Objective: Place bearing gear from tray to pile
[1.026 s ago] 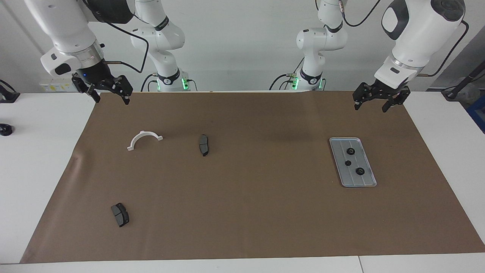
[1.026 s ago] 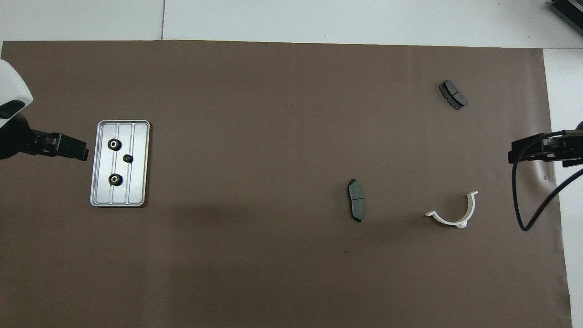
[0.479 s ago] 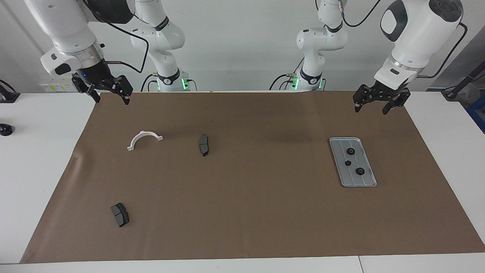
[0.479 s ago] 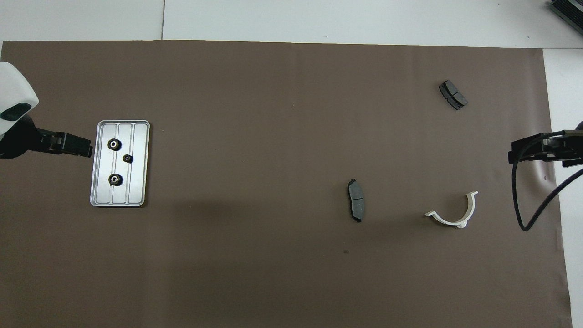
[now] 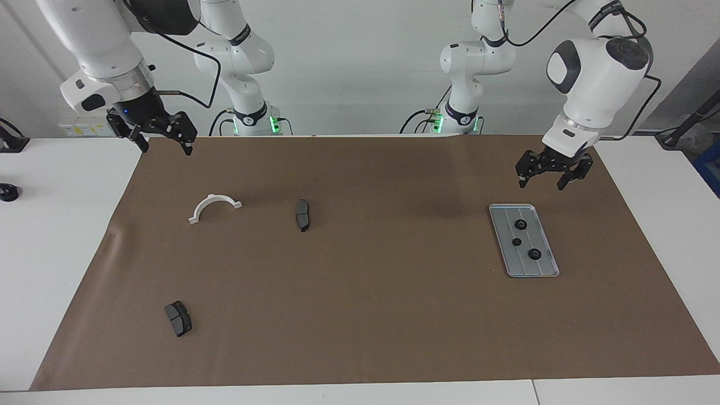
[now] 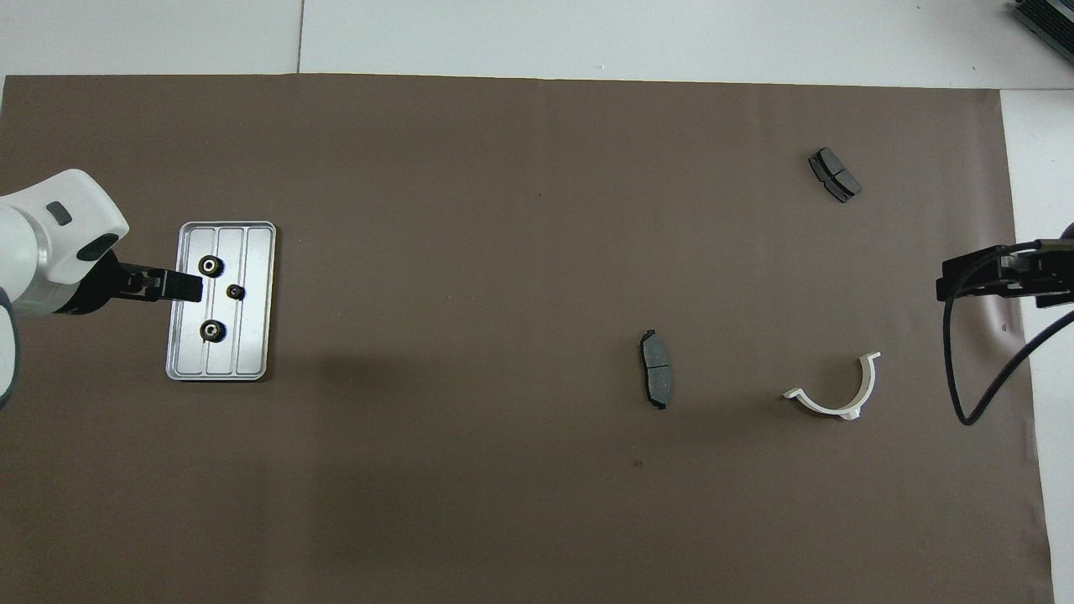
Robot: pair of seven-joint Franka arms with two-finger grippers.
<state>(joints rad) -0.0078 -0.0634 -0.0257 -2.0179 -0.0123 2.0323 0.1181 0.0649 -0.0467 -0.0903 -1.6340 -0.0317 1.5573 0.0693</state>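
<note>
The light-grey grooved tray (image 5: 544, 269) (image 6: 253, 348) lies on the brown mat toward the left arm's end and carries three small black bearing gears (image 5: 521, 225) (image 6: 210, 266). My left gripper (image 5: 541, 181) (image 6: 183, 286) hangs open and empty in the air over the tray's edge, touching nothing. The pile is spread toward the right arm's end: a white bracket (image 5: 212, 198) (image 6: 847, 410) and two dark brake pads (image 5: 302, 215) (image 6: 655, 369), the other pad (image 5: 178, 318) (image 6: 835, 174) farthest from the robots. My right gripper (image 5: 167, 147) (image 6: 965, 281) waits open over the mat's corner.
The brown mat (image 5: 360, 292) covers most of the white table. A black cable (image 6: 977, 394) loops down from the right arm beside the bracket. A small black object (image 5: 7, 192) sits on the bare table past the right arm's end of the mat.
My left gripper has come down and swung in from beside the tray to over its edge. The right arm and all the parts have stayed put.
</note>
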